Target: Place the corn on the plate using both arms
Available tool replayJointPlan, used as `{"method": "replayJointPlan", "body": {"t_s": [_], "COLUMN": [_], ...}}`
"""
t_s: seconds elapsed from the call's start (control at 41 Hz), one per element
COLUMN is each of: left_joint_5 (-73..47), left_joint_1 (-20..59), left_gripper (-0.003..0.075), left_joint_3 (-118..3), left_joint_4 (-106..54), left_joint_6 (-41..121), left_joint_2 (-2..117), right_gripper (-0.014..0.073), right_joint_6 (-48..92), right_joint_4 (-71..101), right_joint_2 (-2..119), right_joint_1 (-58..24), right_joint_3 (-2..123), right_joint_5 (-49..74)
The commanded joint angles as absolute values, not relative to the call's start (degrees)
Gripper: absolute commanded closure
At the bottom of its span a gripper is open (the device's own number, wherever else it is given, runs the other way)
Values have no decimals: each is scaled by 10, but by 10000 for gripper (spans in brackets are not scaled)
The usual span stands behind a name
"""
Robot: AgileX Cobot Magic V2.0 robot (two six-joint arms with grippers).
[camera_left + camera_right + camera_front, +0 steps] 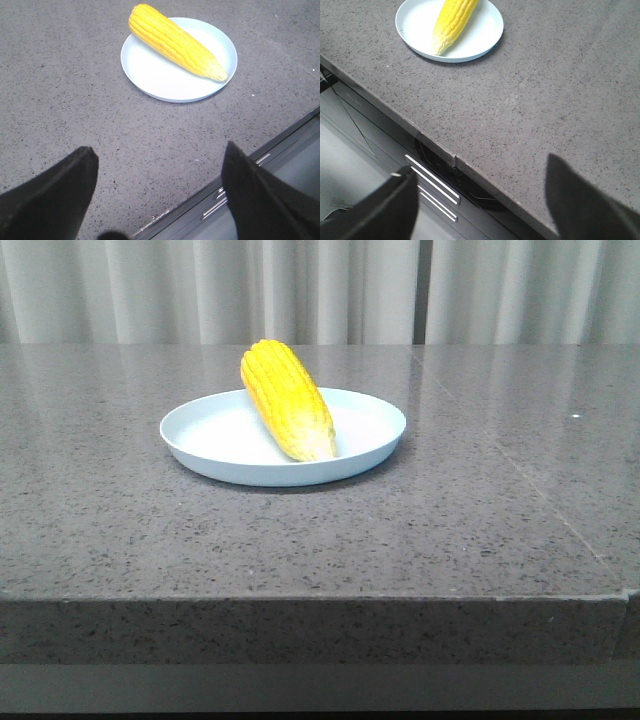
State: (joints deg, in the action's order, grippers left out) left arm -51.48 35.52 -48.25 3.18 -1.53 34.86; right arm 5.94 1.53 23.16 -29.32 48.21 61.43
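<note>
Your bright yellow corn cob point(288, 400) lies diagonally across the round pale blue plate point(215, 445), blunt end over the far rim; left gripper point(159, 192) and right gripper point(479, 200) spread empty, well back near the table's front edge

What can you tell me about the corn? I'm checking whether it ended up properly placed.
The corn is a bright yellow cob with neat kernel rows and a paler tapered tip. It lies on the pale plate, tip toward the near rim, blunt end propped on and overhanging the far rim. Nothing else touches it; both grippers are away, open.
</note>
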Motion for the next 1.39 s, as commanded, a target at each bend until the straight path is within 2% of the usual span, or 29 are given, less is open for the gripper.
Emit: {"method": "replayJointPlan", "body": {"t_s": [0.0,0.098,0.146,0.268,0.463,0.512,1.122,1.366], "left_joint_5": [-470,-470,-470,-470,-470,-470,-462,-388], "left_joint_1": [358,358,358,358,358,358,360,252], "left_gripper": [209,216,247,408,699,739,741,741], "left_joint_3": [-496,-496,-496,-496,-496,-496,-488,-400], "left_joint_4": [32,32,32,32,32,32,30,48], "left_joint_6": [-22,-22,-22,-22,-22,-22,-22,-22], "left_joint_2": [350,350,350,350,350,350,341,258], "right_gripper": [280,433,507,651,661,661,661,661], "right_joint_6": [56,56,56,56,56,56,56,56], "right_joint_4": [8,8,8,8,8,8,8,8], "right_joint_2": [236,236,236,236,236,236,236,236], "right_joint_1": [-292,-292,-292,-292,-292,-292,-292,-292], "right_joint_3": [494,494,494,494,494,494,494,494], "right_joint_5": [577,577,577,577,577,578,578,578]}}
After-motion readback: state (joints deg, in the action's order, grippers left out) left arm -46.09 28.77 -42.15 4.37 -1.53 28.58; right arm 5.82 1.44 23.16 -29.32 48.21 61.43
